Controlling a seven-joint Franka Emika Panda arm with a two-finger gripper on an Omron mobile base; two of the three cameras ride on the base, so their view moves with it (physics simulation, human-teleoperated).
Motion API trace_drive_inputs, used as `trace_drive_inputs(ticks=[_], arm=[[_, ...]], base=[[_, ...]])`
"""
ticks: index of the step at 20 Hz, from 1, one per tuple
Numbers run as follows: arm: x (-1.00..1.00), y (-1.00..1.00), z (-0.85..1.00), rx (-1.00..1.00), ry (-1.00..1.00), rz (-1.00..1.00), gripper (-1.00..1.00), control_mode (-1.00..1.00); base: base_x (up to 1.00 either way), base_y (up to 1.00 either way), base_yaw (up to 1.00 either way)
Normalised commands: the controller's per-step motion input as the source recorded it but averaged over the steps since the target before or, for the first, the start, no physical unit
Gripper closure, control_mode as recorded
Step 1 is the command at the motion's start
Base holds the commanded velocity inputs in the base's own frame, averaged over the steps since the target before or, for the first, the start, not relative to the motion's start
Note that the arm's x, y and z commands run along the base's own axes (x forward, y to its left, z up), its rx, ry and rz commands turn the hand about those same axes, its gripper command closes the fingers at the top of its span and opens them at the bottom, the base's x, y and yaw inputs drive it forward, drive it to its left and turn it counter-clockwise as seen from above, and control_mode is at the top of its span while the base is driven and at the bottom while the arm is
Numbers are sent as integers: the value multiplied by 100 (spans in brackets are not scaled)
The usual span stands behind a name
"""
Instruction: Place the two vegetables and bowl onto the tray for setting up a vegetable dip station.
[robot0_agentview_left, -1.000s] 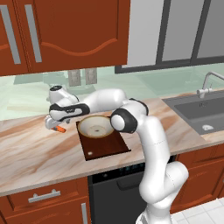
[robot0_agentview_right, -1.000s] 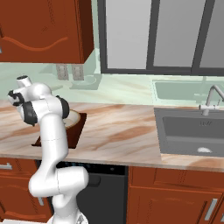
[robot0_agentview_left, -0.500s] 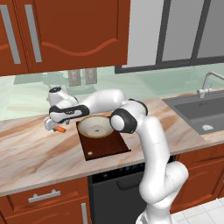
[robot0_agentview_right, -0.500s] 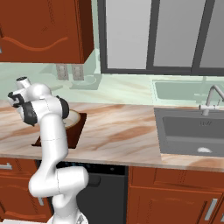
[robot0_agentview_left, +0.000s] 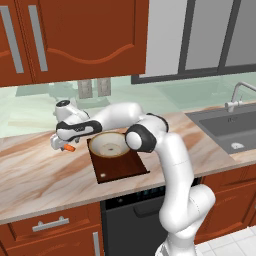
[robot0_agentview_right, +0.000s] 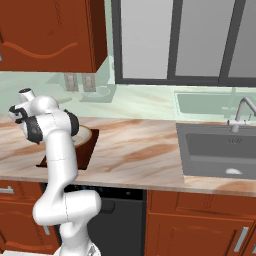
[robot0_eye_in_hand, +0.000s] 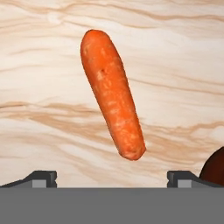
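Arm stretched far out to its left over the marble-patterned countertop (robot0_agentview_left: 40, 175), hand pointing down. Gripper (robot0_agentview_left: 59, 145) hangs directly over the carrot (robot0_agentview_left: 69, 148), jaws spread wide and nothing between them. From the hand view the two finger tips (robot0_eye_in_hand: 41, 178) sit well apart at the lower edge, the carrot (robot0_eye_in_hand: 112, 92) lying bare on the counter between and beyond them, untouched. It lies slightly askew to the line of the fingers, blunt thick end farther from the hand, narrower end nearer.

Carrot rests just beside the tray (robot0_agentview_left: 120, 167), off the edge farthest from the sink. A dark brown rounded corner at the lower right of the hand view is probably that tray, though too little of it shows to be sure.

Bowl (robot0_agentview_left: 108, 144) already on the tray, at its back end, tan rim and pale inside; near end of the board is bare, with a small hole. In the right base view the arm covers most of the bowl (robot0_agentview_right: 83, 134) and tray (robot0_agentview_right: 86, 152).

Sink (robot0_agentview_right: 220, 150) with faucet (robot0_agentview_right: 241, 112) well away to the right. Red-brown wall cabinets (robot0_agentview_left: 75, 35) overhead, outlets (robot0_agentview_left: 94, 88) on the pale green backsplash.
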Motion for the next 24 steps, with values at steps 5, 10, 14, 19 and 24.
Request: trace_drive_inputs(ticks=[5,10,14,19,24], arm=[[10,0,-6,0,0,0,-100,-100],[10,0,-8,0,0,0,-100,-100],[11,0,-10,0,0,0,-100,-100],[11,4,-8,0,0,0,-100,-100],[9,6,-6,0,0,0,-100,-100]], base=[[0,0,0],[0,0,0],[0,0,0],[0,0,0],[0,0,0]])
